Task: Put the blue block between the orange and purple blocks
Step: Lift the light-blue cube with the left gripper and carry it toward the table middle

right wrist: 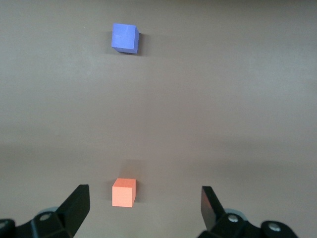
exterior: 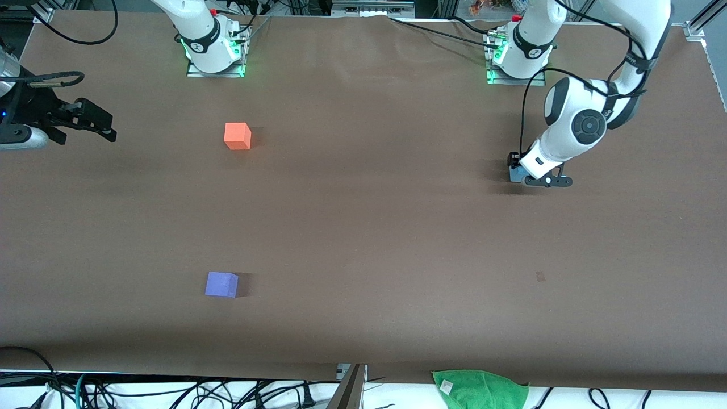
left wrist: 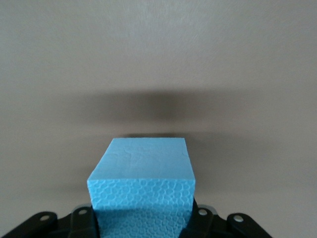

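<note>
The blue block (left wrist: 143, 183) sits between the fingers of my left gripper (exterior: 523, 175), which is shut on it low at the table near the left arm's end. Only a sliver of the block (exterior: 514, 174) shows in the front view. The orange block (exterior: 237, 136) lies toward the right arm's end, close to the right arm's base. The purple block (exterior: 221, 284) lies nearer the front camera, almost in line with it. My right gripper (exterior: 105, 126) is open and empty in the air at the table's end. Its wrist view shows the gripper (right wrist: 145, 206), the orange block (right wrist: 124, 192) and the purple block (right wrist: 125, 38).
A green cloth (exterior: 480, 389) lies at the table's front edge, with cables beside it. A small dark mark (exterior: 540, 276) is on the brown tabletop (exterior: 369, 227). A wide stretch of bare table lies between the two blocks.
</note>
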Motion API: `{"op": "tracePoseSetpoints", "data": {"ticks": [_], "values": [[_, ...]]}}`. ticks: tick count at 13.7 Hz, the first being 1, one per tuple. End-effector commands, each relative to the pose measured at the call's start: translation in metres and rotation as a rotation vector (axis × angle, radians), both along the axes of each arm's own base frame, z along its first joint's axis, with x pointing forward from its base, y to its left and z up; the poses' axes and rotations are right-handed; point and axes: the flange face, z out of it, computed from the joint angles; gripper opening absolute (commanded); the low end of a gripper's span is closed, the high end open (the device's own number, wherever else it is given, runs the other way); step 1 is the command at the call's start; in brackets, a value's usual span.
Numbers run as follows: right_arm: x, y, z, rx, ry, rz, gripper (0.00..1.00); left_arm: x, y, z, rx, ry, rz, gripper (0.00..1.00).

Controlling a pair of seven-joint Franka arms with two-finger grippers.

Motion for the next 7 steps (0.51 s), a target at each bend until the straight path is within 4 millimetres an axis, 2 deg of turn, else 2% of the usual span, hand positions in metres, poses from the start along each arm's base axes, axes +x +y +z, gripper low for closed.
{"op": "tracePoseSetpoints", "data": {"ticks": [1,3,4,6,7], "values": [[0.0,-0.001,0.004,0.013,-0.008,0.019,0.99,0.04,-0.029,0.082,0.027,0.046,-0.037,0.12],[0.0,0.0,0.005,0.013,-0.01,0.024,0.99,0.062,-0.069,0.129,-0.015,0.073,-0.07,0.11],[0.0,0.0,0.004,0.013,-0.008,0.023,0.99,0.071,-0.09,0.144,-0.051,0.083,-0.08,0.1],[0.0,0.0,0.004,0.014,-0.008,0.02,0.99,0.082,-0.139,0.156,-0.105,0.083,-0.076,0.1],[0.001,0.0,0.0,0.014,0.002,0.02,0.99,0.084,-0.173,0.161,-0.113,0.073,-0.063,0.1]]}}
